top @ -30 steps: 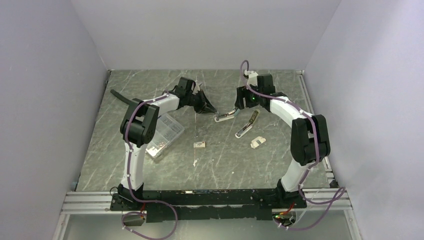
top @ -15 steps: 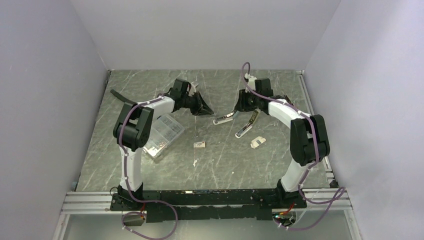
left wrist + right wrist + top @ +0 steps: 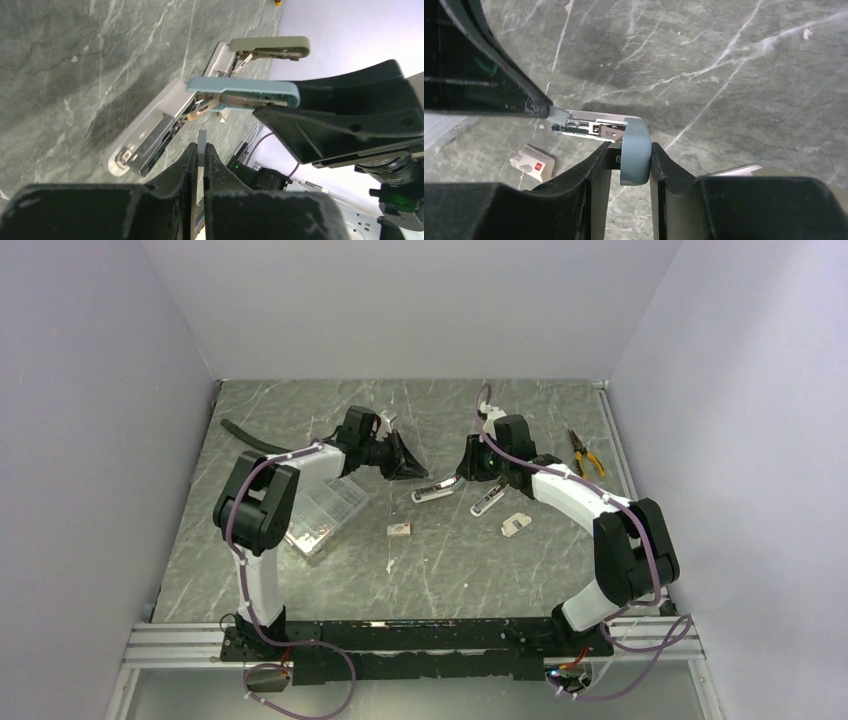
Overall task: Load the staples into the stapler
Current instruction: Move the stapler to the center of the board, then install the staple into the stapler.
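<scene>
The blue stapler (image 3: 435, 490) is swung open, its metal base held up off the table. My right gripper (image 3: 466, 468) is shut on its blue lid (image 3: 634, 150), holding the lid raised; the magazine (image 3: 591, 126) lies open. My left gripper (image 3: 402, 460) is shut on a thin pale strip of staples (image 3: 202, 142), its tip just short of the stapler's open base (image 3: 150, 132). The blue lid (image 3: 245, 92) hangs above that base. The white staple box with a red mark (image 3: 400, 528) lies on the table nearer me and also shows in the right wrist view (image 3: 531, 162).
A second, olive stapler (image 3: 490, 498) lies open right of the blue one, also in the left wrist view (image 3: 267, 46). A white scrap (image 3: 515, 525) lies near it. A clear compartment case (image 3: 325, 515) is at left. Pliers (image 3: 583, 450) and a black strip (image 3: 245, 435) lie farther out.
My right gripper has carried the blue stapler left and nearer, uncovering the pliers. My left gripper has shifted a little nearer, still shut on the strip of staples.
</scene>
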### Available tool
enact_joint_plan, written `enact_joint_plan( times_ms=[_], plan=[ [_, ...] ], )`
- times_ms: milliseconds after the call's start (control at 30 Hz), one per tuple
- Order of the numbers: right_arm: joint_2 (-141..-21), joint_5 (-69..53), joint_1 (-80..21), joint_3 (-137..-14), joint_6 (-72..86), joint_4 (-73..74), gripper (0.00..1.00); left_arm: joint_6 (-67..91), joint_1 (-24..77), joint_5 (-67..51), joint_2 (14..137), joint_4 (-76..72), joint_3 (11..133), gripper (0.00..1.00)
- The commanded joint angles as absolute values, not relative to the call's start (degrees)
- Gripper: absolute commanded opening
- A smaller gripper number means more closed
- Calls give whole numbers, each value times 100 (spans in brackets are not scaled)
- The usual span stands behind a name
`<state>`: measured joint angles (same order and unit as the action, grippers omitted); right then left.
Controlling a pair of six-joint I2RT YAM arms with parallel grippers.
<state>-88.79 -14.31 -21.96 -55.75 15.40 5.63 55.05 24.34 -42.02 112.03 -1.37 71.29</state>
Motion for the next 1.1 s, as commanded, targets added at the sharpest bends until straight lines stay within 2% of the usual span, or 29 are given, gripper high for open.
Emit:
enact_joint_plan(
  times_ms=[0,267,400,1067],
  plan=[
    [-8777,-1039,-2207,-5455,1760,81,23,5620,2574,-4039,11028,-440,6981,3],
    [-8739,-836,-2232,-5232,1778,-182,26,5557,2631,-3849,11074,-432,6882,3],
    [-8703,-757,-2232,-5163,1818,-241,30,5550,2690,-3733,11097,-433,6846,3],
    [-8600,-591,-2232,-4968,2127,-402,33,5540,2763,-3456,11157,-467,6700,3]
  ],
)
